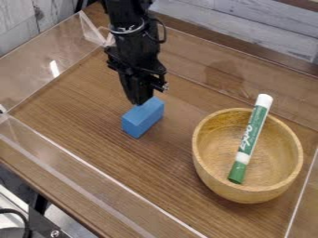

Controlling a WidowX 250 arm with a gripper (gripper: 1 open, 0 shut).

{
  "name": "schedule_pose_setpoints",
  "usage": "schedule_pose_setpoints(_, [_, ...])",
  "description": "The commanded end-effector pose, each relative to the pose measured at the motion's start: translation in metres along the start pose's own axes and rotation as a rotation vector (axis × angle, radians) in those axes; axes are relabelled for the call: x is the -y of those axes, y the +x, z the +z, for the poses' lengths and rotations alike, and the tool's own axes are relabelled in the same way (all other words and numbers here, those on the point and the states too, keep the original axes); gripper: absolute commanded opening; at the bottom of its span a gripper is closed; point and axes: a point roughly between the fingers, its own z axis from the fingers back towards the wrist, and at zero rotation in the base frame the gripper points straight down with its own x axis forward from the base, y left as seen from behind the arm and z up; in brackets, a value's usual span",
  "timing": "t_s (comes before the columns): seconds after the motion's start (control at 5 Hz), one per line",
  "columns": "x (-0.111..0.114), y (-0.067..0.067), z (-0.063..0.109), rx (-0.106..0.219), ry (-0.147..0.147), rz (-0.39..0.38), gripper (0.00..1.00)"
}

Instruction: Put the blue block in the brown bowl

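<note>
The blue block (141,119) lies flat on the wooden table, left of the brown bowl (218,170). My gripper (143,97) hangs straight down over the block's far end, its dark fingers (137,88) drawn close together. The fingertips reach the block's upper far edge. Whether they pinch the block or just hover behind it I cannot tell. The block rests on the table, apart from the bowl.
A green-and-white marker (250,138) leans inside the bowl against its far rim. Clear plastic walls (50,177) enclose the table on the left, front and right sides.
</note>
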Motion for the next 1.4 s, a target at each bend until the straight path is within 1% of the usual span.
schedule_pose_setpoints(0.0, [0.000,0.008,0.008,0.037,0.021,-0.009,1.00])
schedule_pose_setpoints(0.2, [0.001,0.007,0.007,0.033,0.022,-0.003,1.00])
schedule_pose_setpoints(0.6, [0.002,0.003,-0.003,0.022,0.011,0.008,1.00])
schedule_pose_setpoints(1.2, [0.003,0.001,-0.007,0.001,0.010,0.022,1.00])
